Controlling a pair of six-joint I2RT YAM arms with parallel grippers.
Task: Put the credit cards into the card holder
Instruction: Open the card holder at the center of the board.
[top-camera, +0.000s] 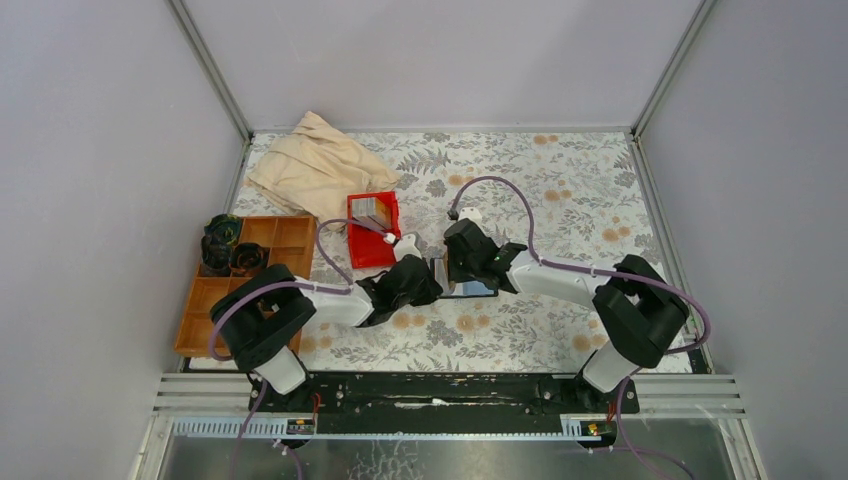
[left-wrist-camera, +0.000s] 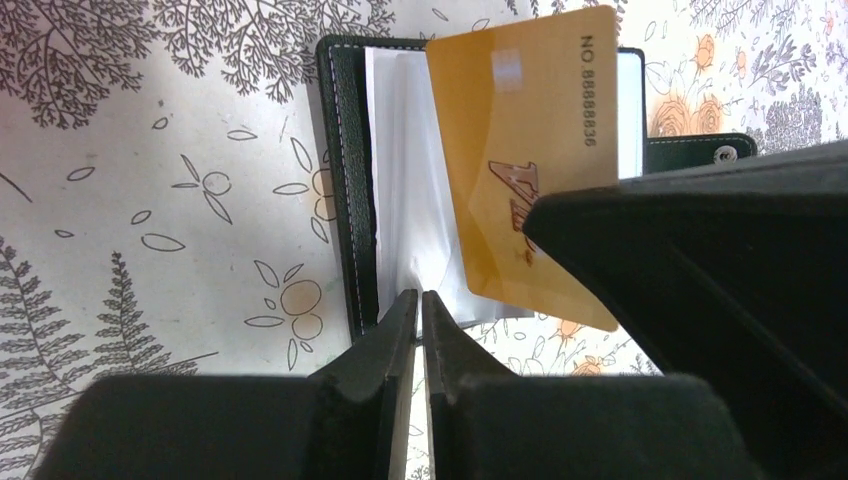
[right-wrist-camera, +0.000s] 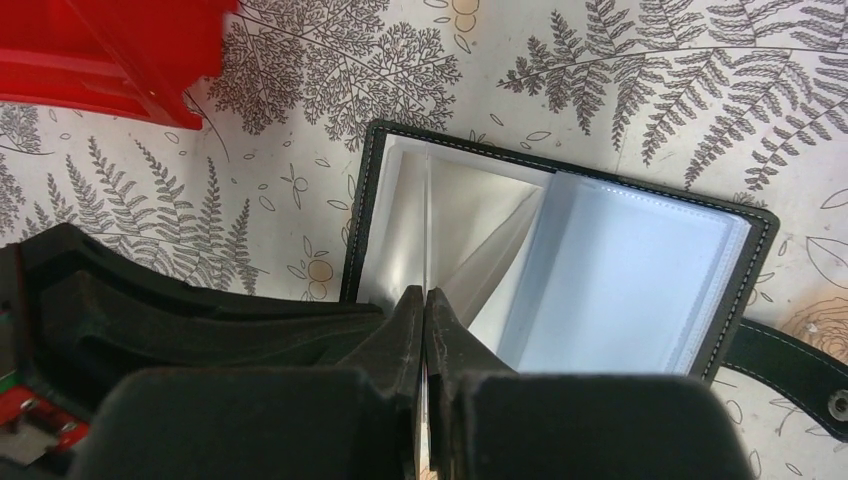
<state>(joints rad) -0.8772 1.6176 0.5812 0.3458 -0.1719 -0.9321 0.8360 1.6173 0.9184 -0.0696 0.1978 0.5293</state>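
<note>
Mid-insert, I reckon: right fingers (right-wrist-camera: 403, 328) clamped on the tan card (left-wrist-camera: 520, 150), left fingers (left-wrist-camera: 388, 338) pinching a clear sleeve (left-wrist-camera: 410, 200) of the open card holder (left-wrist-camera: 345, 180), so next it needs the card edge lined up with the slot.

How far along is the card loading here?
Done: card holder lies open; no card visibly seated. In hand: right pincer holds the tan card over it, left pincer seems to pinch a clear sleeve. Left: seat this card, then what looks like more cards in the red bin.
</note>
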